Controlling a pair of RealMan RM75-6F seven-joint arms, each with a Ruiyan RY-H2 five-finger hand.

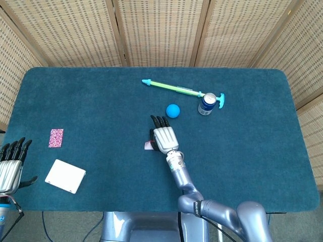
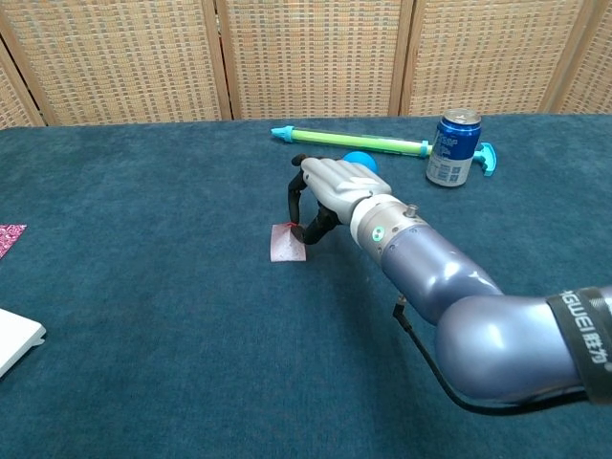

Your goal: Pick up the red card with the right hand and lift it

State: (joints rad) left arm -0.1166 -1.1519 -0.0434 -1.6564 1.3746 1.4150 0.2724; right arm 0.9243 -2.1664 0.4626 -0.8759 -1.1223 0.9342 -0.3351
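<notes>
My right hand [image 2: 330, 191] [image 1: 164, 137] hovers over the middle of the table, pinching the red card [image 2: 288, 243] by its upper edge between thumb and a finger. The card hangs down with its pale back facing the chest view; in the head view only a small pale edge of the card [image 1: 148, 145] shows left of the hand. The card is off the cloth. My left hand [image 1: 11, 164] hovers at the table's near left edge with fingers apart, holding nothing.
A blue ball [image 1: 173, 110] lies just beyond the right hand. A blue can [image 1: 206, 103] and a green pump [image 1: 171, 87] lie further back. A patterned pink card [image 1: 56, 137] and a white box [image 1: 65, 176] sit at the near left.
</notes>
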